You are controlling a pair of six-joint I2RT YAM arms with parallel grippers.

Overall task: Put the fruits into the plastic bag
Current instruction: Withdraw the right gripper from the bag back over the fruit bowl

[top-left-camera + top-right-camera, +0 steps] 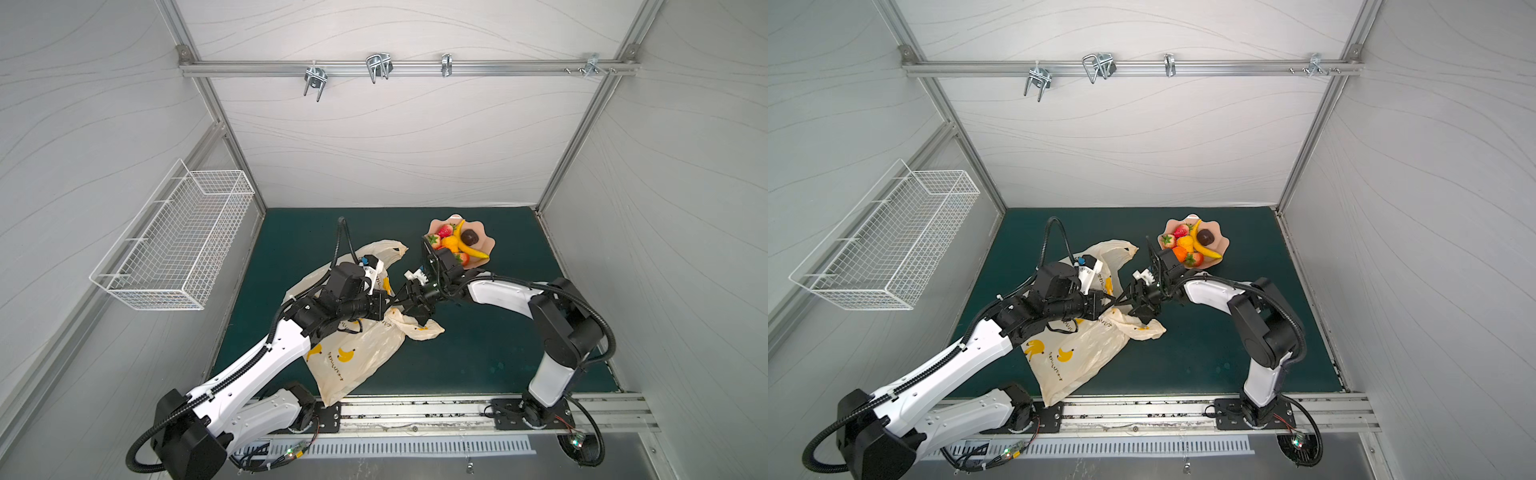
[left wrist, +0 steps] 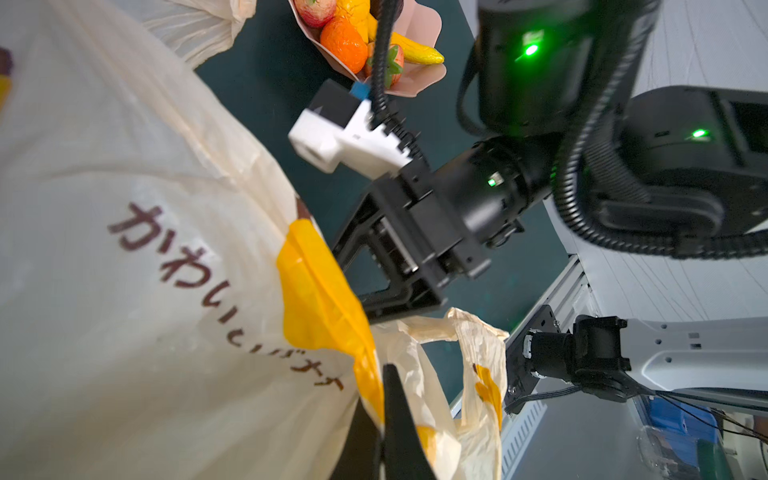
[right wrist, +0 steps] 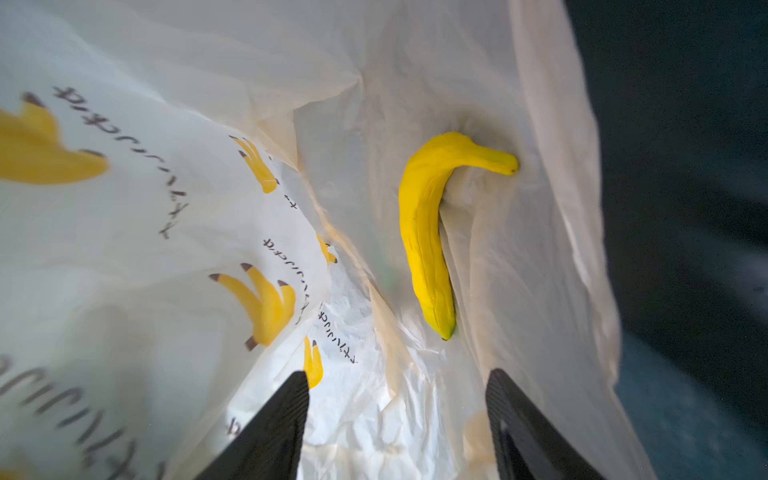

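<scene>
On green tabletop (image 1: pixel 498 332), L end effector (image 2: pixel 388 395) clamps plastic bag (image 1: pixel 357 357) rim, holding mouth open; R end effector (image 3: pixel 397 374), jaws spread, inside by loose banana (image 3: pixel 424 232); other fruits (image 1: pixel 451 243) in pink dish (image 1: pixel 487 246).

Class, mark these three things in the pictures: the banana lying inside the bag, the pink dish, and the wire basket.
Bagged banana (image 3: pixel 424 232): right wrist view, middle of its curved body.
Dish (image 1: pixel 488 242): a top view, bare pink rim on its right side.
Basket (image 1: pixel 178 257): a top view, its mesh wall.
</scene>
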